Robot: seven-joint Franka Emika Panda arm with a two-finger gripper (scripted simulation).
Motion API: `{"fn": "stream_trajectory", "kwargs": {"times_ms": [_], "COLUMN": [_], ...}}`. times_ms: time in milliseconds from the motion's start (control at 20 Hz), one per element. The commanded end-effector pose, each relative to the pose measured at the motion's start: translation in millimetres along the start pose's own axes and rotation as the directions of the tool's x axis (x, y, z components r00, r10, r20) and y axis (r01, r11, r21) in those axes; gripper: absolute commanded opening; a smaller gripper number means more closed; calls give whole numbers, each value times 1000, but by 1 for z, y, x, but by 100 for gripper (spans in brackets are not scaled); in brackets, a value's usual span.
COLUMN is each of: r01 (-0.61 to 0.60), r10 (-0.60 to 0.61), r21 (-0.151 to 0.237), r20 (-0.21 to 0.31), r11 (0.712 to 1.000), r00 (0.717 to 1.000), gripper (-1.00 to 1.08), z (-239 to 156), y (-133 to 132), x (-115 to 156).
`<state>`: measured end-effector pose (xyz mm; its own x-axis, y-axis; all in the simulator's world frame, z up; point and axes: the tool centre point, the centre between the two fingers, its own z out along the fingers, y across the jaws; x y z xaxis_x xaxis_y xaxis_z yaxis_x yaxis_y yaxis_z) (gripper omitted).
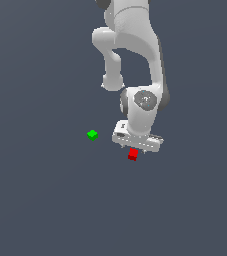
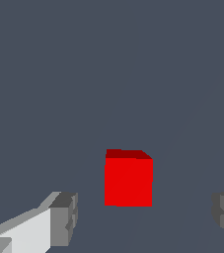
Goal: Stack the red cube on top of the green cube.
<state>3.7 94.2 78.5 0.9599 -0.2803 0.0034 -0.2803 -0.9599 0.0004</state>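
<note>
The red cube [image 1: 132, 154] sits on the dark grey floor just below my white gripper [image 1: 135, 150] in the exterior view. In the wrist view the red cube [image 2: 128, 179] lies between my two grey fingertips [image 2: 64, 219], with clear gaps on both sides, so the gripper [image 2: 143, 217] is open and holds nothing. The green cube [image 1: 92, 135] sits on the floor to the exterior view's left of the gripper, apart from the red cube. The green cube is out of the wrist view.
The white arm [image 1: 135, 60] rises above the gripper toward the top of the exterior view. The floor [image 1: 45, 200] is a plain dark grey surface.
</note>
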Motion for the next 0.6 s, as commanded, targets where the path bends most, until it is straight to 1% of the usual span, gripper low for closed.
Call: {"fn": "stream_trajectory", "kwargs": {"times_ms": [0,350,550], "r01": [-17,-21,-21], "r10": [17,21,21], "r21": [0,0,0], "r20": [2,4,4], "r11": [1000,1000,1000], "r00": [1000,1000,1000], "gripper": [100,100,100], "z": [6,9,20], "y": [-3,-5,-5], "x": [0,-1,-1]}}
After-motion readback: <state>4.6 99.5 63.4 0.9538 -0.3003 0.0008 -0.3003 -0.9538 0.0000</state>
